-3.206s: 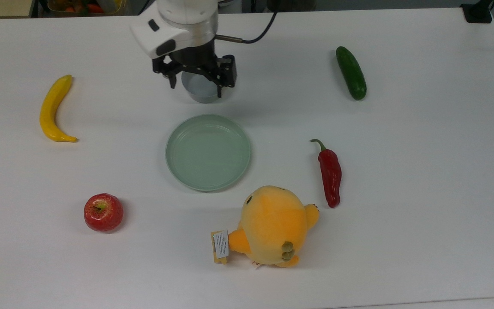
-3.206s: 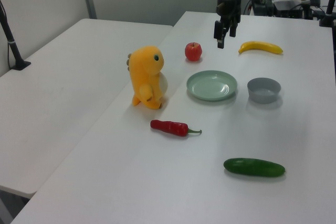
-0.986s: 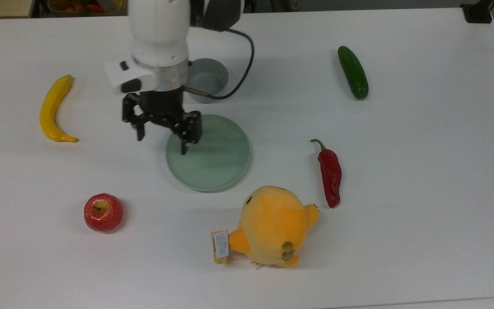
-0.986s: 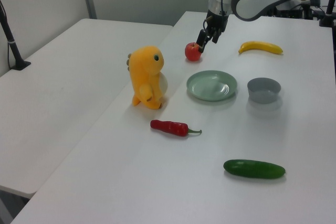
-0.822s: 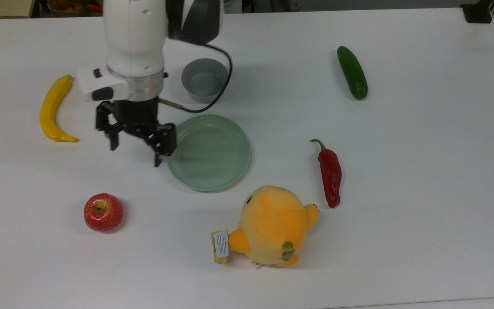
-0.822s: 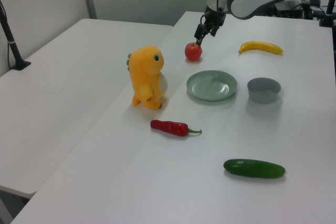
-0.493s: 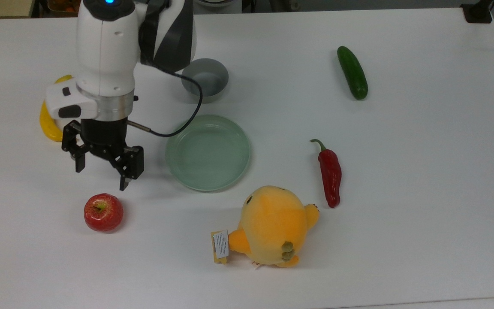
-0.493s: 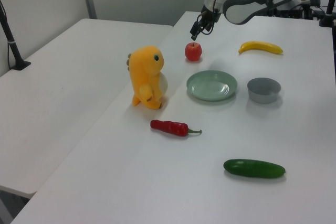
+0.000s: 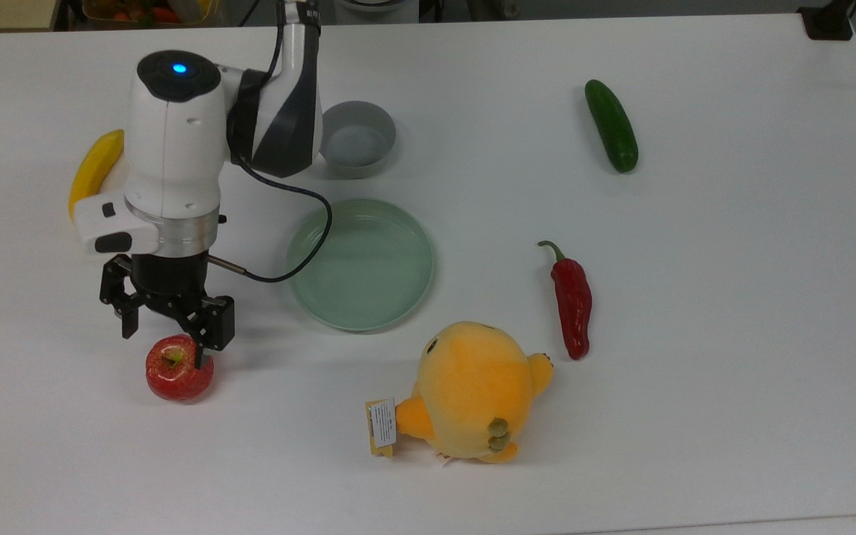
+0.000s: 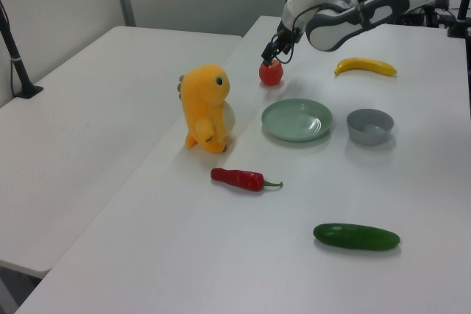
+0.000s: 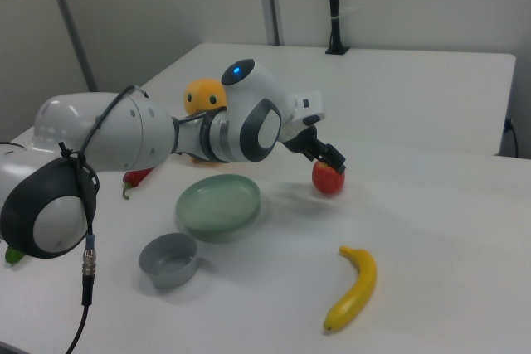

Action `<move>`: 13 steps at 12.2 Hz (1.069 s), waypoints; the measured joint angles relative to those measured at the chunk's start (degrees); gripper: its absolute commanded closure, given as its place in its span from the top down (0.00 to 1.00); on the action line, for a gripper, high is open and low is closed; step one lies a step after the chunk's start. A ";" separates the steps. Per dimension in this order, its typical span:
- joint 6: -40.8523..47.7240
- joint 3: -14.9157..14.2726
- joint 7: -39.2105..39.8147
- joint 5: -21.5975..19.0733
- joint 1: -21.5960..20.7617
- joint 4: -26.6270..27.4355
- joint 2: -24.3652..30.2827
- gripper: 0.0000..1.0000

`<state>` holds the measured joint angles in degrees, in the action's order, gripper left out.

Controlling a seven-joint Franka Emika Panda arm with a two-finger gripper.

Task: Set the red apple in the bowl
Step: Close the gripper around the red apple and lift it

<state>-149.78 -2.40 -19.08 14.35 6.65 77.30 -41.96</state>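
Pincer [image 9: 166, 348] poised at the far upper edge of the red apple [image 9: 179, 369], fingers spread wide and pinching nothing. In the top view one fingertip overlaps the apple's crown near the stem dimple, the other sits off the fruit toward the top view's left. The apple rests on the white bench [image 9: 695, 371], near the front-left corner in the top view.

The left view puts the pincer [image 10: 271, 55] just above the apple [image 10: 271, 73], with the fruit's lower half plainly on the bench. In the right view the finger ends [image 11: 332, 157] meet the top of the apple [image 11: 328, 178]; contact cannot be judged there.

The grey bowl [image 9: 358, 138] stands empty, well apart from the apple, partly behind the arm's elbow in the top view; it is seen whole in the left view [image 10: 369, 126] and the right view [image 11: 169, 259].

Pale green plate [image 9: 360, 264] lies between bowl and plush toy [image 9: 472, 390]. The banana [image 9: 95, 167] is half hidden by the arm in the top view and whole in the right view [image 11: 352, 288]. Red chilli [image 9: 572, 299] and cucumber [image 9: 610, 125] lie toward the top view's right.
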 measured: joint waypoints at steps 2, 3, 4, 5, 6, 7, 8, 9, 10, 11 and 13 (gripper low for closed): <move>-0.65 0.00 0.00 0.58 -0.01 -0.47 -1.05 1.00; -0.65 0.00 0.00 1.46 -0.01 -0.52 -1.08 1.00; -0.65 0.00 0.00 2.13 -0.01 -0.52 -1.21 0.92; -0.65 0.00 0.00 2.72 -0.01 -0.52 -1.66 0.75; -0.65 0.00 0.04 3.92 -0.01 -0.52 -2.22 0.19; -0.65 0.00 0.05 5.56 -0.04 -0.52 -2.73 0.01; -0.67 0.00 0.04 6.48 -0.10 -0.53 -3.01 0.01; -0.80 0.00 0.04 6.79 -0.14 -0.70 -3.01 0.01; -0.80 0.00 0.04 6.85 -0.16 -0.70 -3.03 0.01; -0.80 0.00 0.04 6.85 -0.16 -0.73 -3.03 0.01; -0.81 0.03 0.04 6.86 -0.22 -0.77 -2.94 0.01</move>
<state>-150.59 -2.37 -19.04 21.20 6.43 76.53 -44.90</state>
